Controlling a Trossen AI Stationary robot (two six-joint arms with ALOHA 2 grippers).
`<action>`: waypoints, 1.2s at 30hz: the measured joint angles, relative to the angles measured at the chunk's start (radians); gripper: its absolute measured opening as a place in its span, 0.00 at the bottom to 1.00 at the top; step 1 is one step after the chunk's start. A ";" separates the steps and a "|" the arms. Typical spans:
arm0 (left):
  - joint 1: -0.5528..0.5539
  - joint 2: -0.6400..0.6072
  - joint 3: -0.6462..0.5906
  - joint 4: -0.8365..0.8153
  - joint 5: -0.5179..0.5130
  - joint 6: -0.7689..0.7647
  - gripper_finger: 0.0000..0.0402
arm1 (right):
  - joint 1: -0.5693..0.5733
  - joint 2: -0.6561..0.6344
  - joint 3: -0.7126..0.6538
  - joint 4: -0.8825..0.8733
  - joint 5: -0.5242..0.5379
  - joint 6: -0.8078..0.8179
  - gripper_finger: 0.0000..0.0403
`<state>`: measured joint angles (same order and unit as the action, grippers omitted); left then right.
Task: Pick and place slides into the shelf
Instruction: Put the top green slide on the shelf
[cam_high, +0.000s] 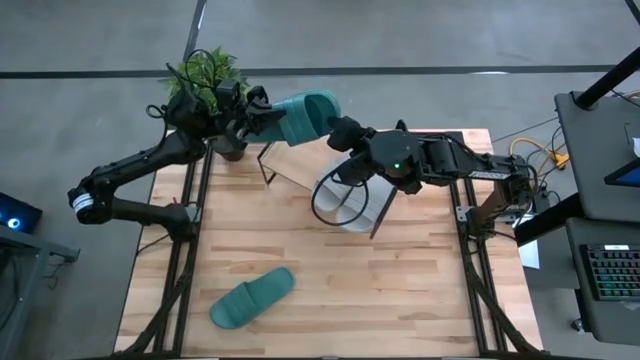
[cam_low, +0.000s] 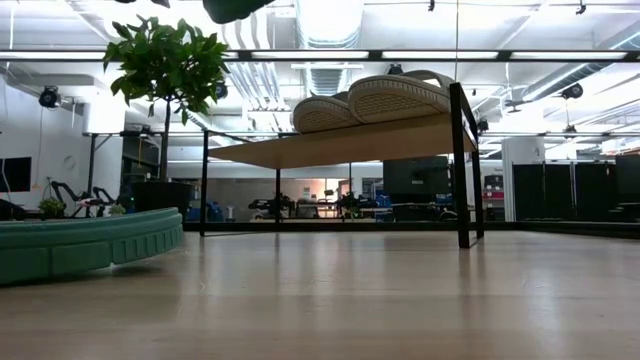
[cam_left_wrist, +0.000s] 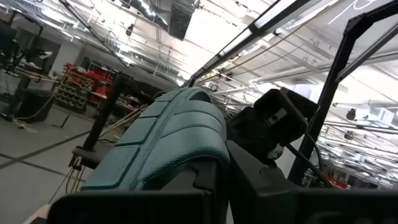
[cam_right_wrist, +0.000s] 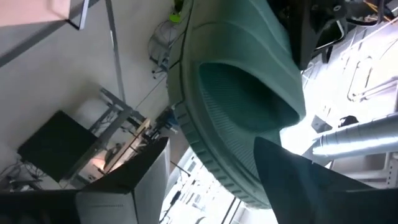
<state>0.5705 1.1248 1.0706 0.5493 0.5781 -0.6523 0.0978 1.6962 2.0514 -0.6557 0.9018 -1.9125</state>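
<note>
L gripper (cam_high: 262, 118) clamped on teal slide (cam_high: 305, 113); R gripper (cam_high: 340, 135) apart beside it. I worry handover slips, slide drops off shelf (cam_high: 300, 165).

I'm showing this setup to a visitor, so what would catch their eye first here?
First, the teal slide held in the air above the table's far edge, with the left gripper shut on it and the right gripper open at its other end. Next, two grey slides sit on the slanted shelf, and another teal slide lies near the table's front.
</note>
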 joint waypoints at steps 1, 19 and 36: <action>0.000 0.000 0.000 0.000 0.003 -0.003 0.00 | 0.000 0.005 0.000 0.009 -0.007 0.000 0.56; 0.000 0.004 0.002 0.016 0.048 -0.044 0.00 | -0.013 0.023 0.000 0.107 -0.064 0.084 0.29; -0.001 -0.003 0.002 0.010 0.072 0.204 0.19 | -0.041 -0.022 0.001 0.031 -0.084 0.282 0.09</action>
<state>0.5697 1.1221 1.0721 0.5597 0.6498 -0.4481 0.0569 1.6742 2.0525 -0.6248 0.8182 -1.6304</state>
